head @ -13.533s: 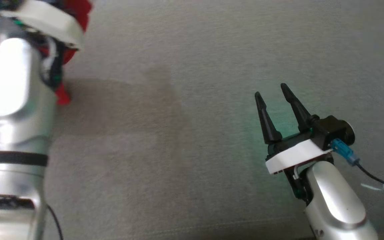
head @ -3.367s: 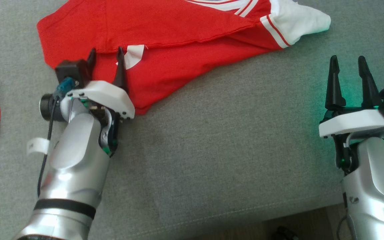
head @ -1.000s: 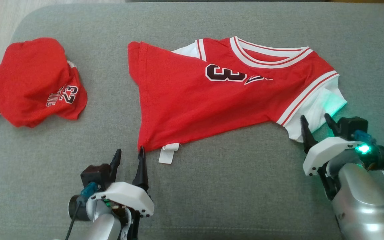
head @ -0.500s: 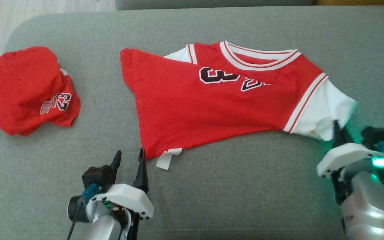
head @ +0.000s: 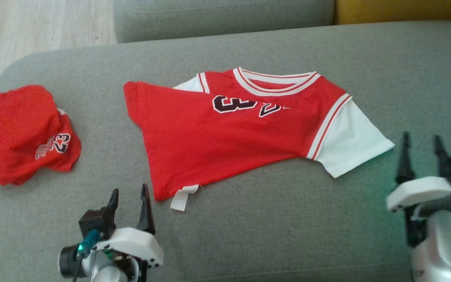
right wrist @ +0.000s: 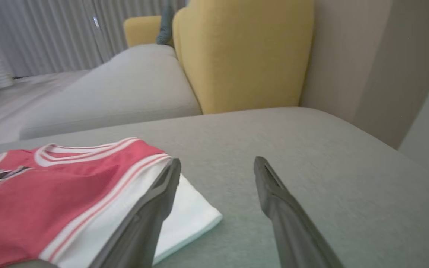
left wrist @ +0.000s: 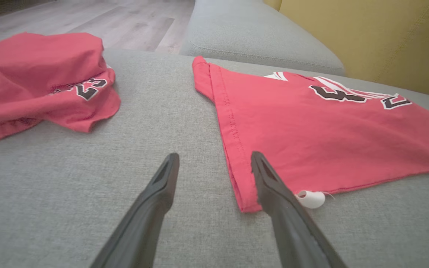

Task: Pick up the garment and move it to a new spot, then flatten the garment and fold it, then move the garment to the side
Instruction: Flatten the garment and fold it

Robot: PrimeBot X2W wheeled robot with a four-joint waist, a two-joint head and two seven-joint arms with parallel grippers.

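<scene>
Lying spread on the grey sofa, the jersey is showing a black "3"; the digit beside it is creased and unreadable. A white tag is sticking out at the near hem corner, no print legible. Left end effector is hovering released just beside that corner. Right end effector, also released, is sitting near the white sleeve. Crumpled shirt at far left is showing "23".

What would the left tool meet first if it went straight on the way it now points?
Probably the red jersey: one finger of the open left tool lines up with its side hem near the lower corner; the other faces sofa cushion. Depth is unclear.
</scene>
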